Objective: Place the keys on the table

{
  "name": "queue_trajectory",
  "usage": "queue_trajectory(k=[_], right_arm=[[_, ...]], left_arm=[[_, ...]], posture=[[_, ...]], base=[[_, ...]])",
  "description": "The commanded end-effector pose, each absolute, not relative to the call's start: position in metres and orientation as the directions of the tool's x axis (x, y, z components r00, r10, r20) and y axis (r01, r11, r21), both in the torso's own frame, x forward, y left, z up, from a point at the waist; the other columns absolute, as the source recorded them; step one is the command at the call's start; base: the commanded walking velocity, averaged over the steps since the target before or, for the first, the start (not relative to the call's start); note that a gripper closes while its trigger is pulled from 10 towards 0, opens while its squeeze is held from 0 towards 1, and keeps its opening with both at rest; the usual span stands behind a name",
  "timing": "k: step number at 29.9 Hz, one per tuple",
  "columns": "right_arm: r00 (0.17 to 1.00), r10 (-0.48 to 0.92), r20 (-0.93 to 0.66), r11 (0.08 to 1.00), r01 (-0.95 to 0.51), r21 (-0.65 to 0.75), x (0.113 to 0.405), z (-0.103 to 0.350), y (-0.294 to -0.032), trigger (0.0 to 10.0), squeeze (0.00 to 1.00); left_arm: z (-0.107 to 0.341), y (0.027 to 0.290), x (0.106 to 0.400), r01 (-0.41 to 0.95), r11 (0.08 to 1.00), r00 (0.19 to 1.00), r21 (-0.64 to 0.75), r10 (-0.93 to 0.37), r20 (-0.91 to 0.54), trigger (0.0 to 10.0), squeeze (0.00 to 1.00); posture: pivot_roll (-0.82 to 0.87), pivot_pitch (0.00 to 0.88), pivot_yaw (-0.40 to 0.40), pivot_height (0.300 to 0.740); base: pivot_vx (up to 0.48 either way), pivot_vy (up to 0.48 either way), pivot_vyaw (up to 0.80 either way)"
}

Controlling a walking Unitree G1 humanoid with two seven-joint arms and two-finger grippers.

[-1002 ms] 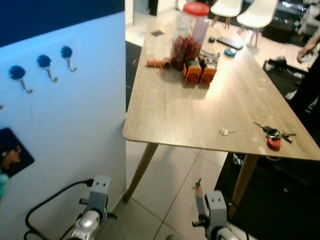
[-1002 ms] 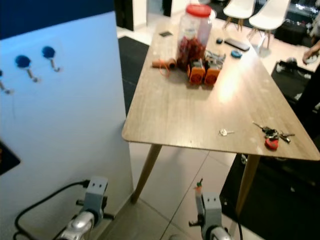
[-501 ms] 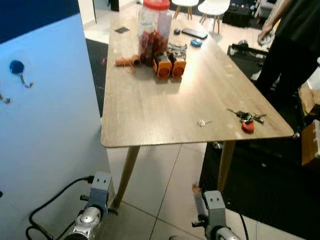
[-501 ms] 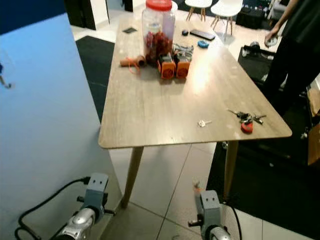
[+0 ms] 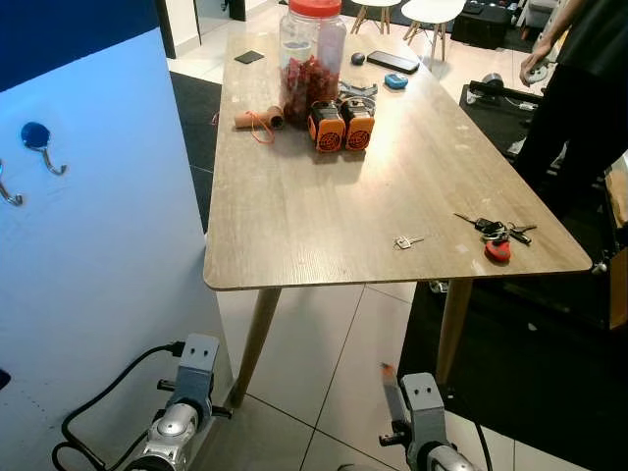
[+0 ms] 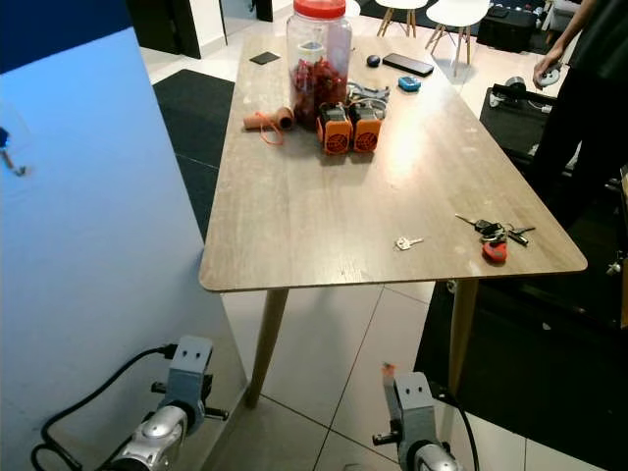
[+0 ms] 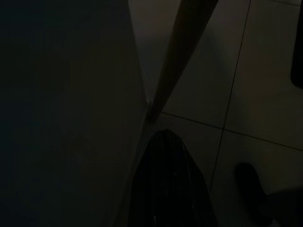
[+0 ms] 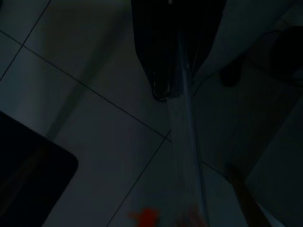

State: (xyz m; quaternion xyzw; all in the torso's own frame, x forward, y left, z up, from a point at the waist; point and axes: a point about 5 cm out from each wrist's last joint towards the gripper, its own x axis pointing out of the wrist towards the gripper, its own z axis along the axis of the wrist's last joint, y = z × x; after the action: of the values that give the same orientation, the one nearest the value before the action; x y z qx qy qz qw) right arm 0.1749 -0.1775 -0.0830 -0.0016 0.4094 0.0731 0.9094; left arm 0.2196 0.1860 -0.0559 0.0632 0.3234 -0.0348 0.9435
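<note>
A bunch of keys with a red tag lies on the wooden table, close to its near right corner. One single key lies a little to its left. Both arms hang low in front of the table, over the tiled floor. In the dark right wrist view, my right gripper is shut on a pale strap with a red end. That strap pokes up beside the right wrist. In the left wrist view, my left gripper looks shut, with nothing in it.
A big jar with a red lid, two orange blocks, a roll and a phone stand at the table's far end. A white wall with blue hooks is on my left. A person stands at the right.
The camera has swung so the table sits more to the centre, and the person at the right has come further into view. Both arms hang as before.
</note>
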Motion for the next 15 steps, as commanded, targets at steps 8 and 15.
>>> queue_trajectory(k=[8,15], right_arm=[[0.655,0.136,-0.743,0.989,-0.139,0.059,0.1747,-0.0831,-0.1763,10.0,0.00],[0.649,0.134,-0.749,0.989,-0.136,0.059,0.1703,-0.0849,-0.1775,10.0,0.00]], left_arm=[[-0.0556,0.1812,0.2201,0.125,0.988,0.793,0.090,-0.045,-0.608,10.0,0.00],[-0.0555,0.1806,0.2205,0.131,0.987,0.793,0.088,-0.051,-0.608,10.0,0.00]], posture=[[0.05,0.010,-0.037,0.740],[0.05,0.015,-0.036,0.740]], base=[[0.000,-0.480,0.00],[0.000,-0.480,0.00]])
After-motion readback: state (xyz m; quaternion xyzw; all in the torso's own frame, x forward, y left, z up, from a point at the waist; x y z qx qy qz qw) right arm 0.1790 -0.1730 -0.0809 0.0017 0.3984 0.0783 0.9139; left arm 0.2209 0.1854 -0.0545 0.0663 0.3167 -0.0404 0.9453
